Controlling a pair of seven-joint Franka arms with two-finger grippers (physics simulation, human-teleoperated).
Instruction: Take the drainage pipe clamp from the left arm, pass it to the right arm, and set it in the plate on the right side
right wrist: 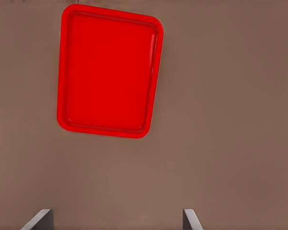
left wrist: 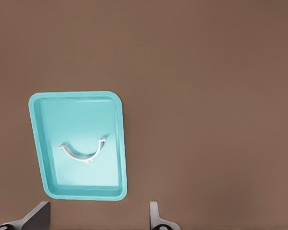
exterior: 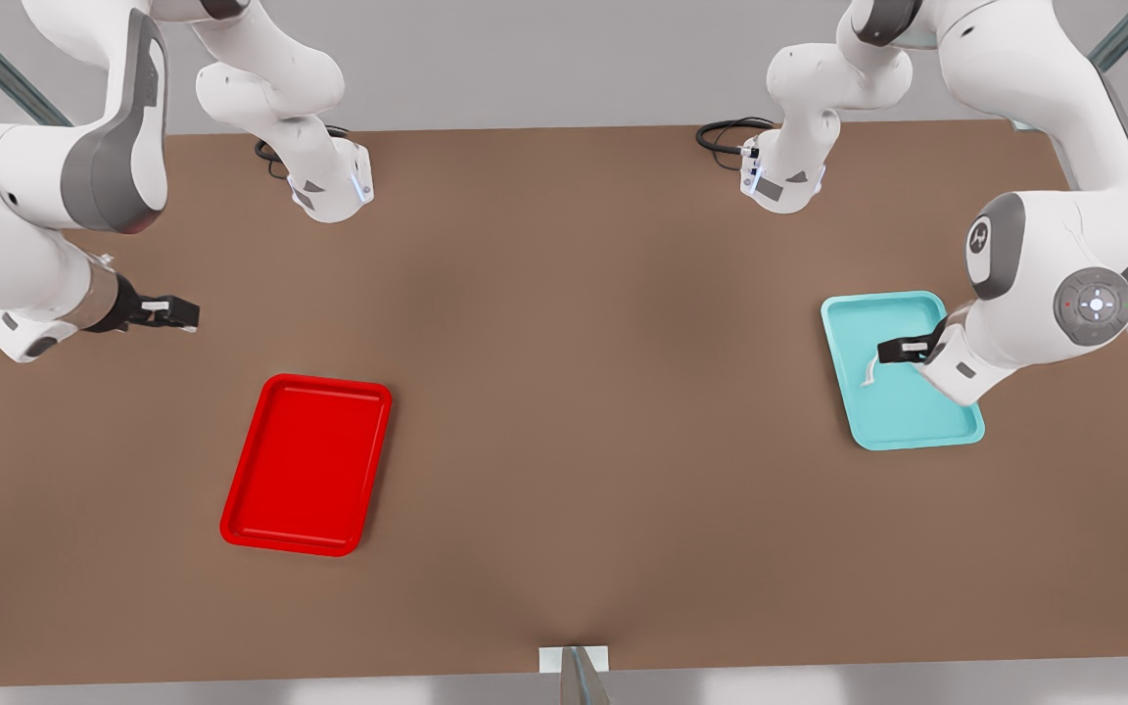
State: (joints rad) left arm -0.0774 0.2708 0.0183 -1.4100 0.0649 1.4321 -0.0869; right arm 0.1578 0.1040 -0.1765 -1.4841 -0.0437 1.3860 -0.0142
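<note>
Your left wrist view is giving you the drainage pipe clamp plainly: a thin white half-ring with flared ends, lying in the teal tray. In the front view the left end effector is hovering over that tray, partly covering the clamp. Its fingers are standing apart, cut off at the frame edge. Your right end effector is waiting over bare desk, fingers spread, the red plate ahead of it.
</note>
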